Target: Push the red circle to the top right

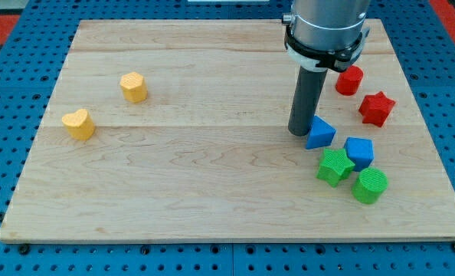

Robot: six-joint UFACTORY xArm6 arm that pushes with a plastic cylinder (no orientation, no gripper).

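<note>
The red circle (pixel 349 80) is a short red cylinder at the view's right, near the board's upper right. My tip (pixel 301 133) rests on the board below and to the left of it, apart from it, right beside the left edge of the blue triangle (pixel 319 133). A red star (pixel 377 108) lies just below and right of the red circle.
A blue cube (pixel 359 152), a green star (pixel 335 166) and a green cylinder (pixel 370 185) cluster at the lower right. A yellow hexagon-like block (pixel 134 87) and a yellow heart (pixel 79 123) lie at the left. The wooden board (pixel 212 192) sits on a blue pegged surface.
</note>
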